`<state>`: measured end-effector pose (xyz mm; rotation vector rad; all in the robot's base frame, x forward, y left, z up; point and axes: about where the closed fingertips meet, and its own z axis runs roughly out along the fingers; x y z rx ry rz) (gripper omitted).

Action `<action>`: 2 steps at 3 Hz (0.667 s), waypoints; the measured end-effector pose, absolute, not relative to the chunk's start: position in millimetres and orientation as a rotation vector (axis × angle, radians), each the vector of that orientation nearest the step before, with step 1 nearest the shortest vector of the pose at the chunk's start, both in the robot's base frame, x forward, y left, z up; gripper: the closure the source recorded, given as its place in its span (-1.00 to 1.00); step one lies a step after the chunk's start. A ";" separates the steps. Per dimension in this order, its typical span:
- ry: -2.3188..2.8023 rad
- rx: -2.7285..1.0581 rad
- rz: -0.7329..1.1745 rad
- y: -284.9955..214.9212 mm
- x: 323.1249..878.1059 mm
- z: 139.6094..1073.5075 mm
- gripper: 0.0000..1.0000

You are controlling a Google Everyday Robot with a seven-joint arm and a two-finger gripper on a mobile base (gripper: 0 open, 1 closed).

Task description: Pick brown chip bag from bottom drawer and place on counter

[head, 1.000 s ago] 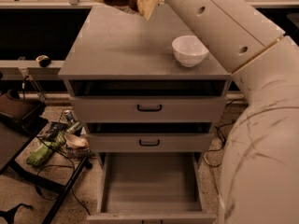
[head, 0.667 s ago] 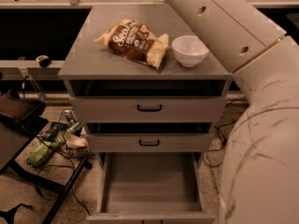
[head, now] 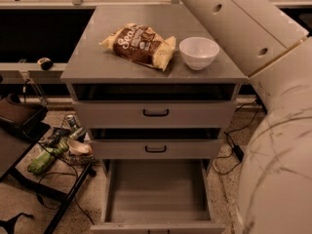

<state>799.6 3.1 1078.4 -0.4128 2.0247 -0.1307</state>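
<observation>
The hand is out of view: the arm, a thick pale limb, rises from the lower right corner, crosses the right side of the scene and leaves past the top edge above the cabinet's back. The hand lies beyond that edge, holding nothing, though whether it is wide or narrow cannot be told.

Nearest, at the foot of the cabinet, the bottom drawer stands pulled well out, its plain grey floor and low side walls in full sight. To its left on the speckled floor lies a clutter of cables with a green bag among them, beside the corner of a dark side table. To its right, black cables trail along the floor.

Above the bottom drawer sit the middle drawer and then the upper drawer, each with a black handle, both pushed in.

On the grey tabletop the brown chip bag lies flat, left of centre, slanted so that its pale right end points toward the front. Just beside that end stands a white bowl, upright, close to the bag; whether they touch cannot be told. The bag is apart from the arm, which passes behind and to the right of the bowl, and the unseen hand is somewhere beyond the bag's far side, past the top edge.
</observation>
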 end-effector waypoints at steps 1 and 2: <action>1.920 -0.321 -0.101 -17.2 760.9 1132.2 -1.00; 1.736 -0.273 0.007 -3.0 672.7 1205.4 -1.00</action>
